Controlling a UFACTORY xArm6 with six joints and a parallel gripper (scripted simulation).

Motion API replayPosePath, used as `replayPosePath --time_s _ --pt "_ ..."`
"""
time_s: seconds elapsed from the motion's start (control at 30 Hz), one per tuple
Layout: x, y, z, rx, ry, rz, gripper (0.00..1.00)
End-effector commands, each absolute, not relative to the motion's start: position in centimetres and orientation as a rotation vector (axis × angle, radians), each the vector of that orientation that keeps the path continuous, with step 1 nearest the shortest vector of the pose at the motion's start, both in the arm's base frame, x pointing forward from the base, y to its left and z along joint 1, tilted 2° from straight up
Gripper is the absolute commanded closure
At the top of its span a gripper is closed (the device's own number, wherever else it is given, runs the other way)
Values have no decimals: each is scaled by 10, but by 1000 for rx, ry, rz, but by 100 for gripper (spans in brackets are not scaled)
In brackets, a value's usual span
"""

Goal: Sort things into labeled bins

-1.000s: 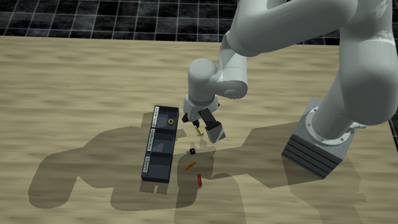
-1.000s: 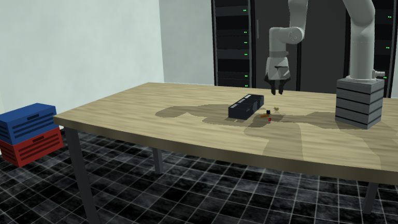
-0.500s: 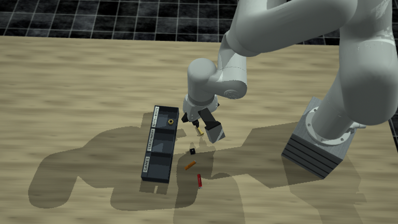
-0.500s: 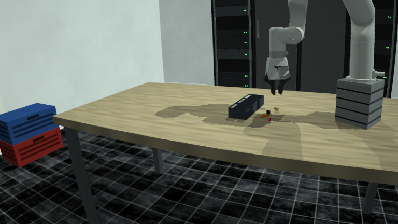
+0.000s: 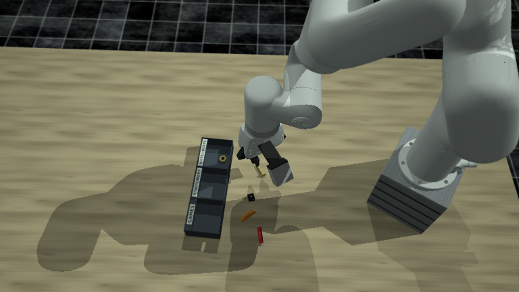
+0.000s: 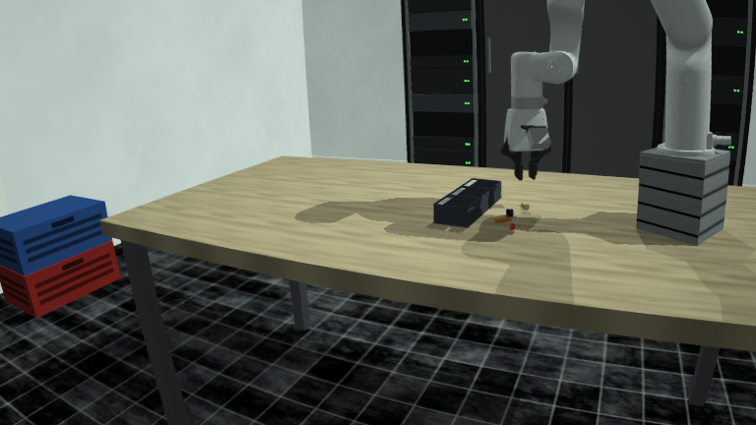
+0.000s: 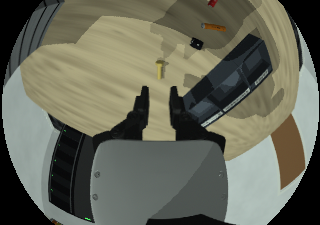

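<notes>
A dark bin [image 5: 209, 186] has three compartments labelled NUTS+BOLTS, STATIONERY and GAMES. A brass nut [image 5: 222, 158] lies in the NUTS+BOLTS compartment. A brass bolt [image 5: 261, 172] lies on the table to the right of the bin, and it also shows in the wrist view [image 7: 160, 68]. A small black die [image 5: 250, 197], an orange crayon [image 5: 248, 215] and a red cylinder [image 5: 259, 235] lie on the table beside the bin. My gripper [image 6: 526, 172] hangs well above the table over the bolt. Its fingers stand partly apart with nothing between them.
The arm's grey base block [image 5: 415, 192] stands on the table at the right. Blue and red crates [image 6: 52, 253] are stacked on the floor to the left of the table.
</notes>
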State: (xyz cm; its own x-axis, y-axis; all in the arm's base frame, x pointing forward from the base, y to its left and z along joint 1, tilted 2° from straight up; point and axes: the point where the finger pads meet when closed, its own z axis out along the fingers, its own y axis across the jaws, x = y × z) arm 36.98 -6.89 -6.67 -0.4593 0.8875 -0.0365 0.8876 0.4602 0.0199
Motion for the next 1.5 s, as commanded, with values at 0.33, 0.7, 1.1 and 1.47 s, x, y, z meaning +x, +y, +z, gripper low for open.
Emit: replayPosePath --time_s 0.33,0.7,1.1,1.47 --pt "373 -70 -106 1610 2647 -2 71" --pt "374 -71 -131 1610 2647 -2 71" --pt "374 -71 -139 1610 2647 -2 71" --pt "373 -71 -139 1610 2647 -2 100"
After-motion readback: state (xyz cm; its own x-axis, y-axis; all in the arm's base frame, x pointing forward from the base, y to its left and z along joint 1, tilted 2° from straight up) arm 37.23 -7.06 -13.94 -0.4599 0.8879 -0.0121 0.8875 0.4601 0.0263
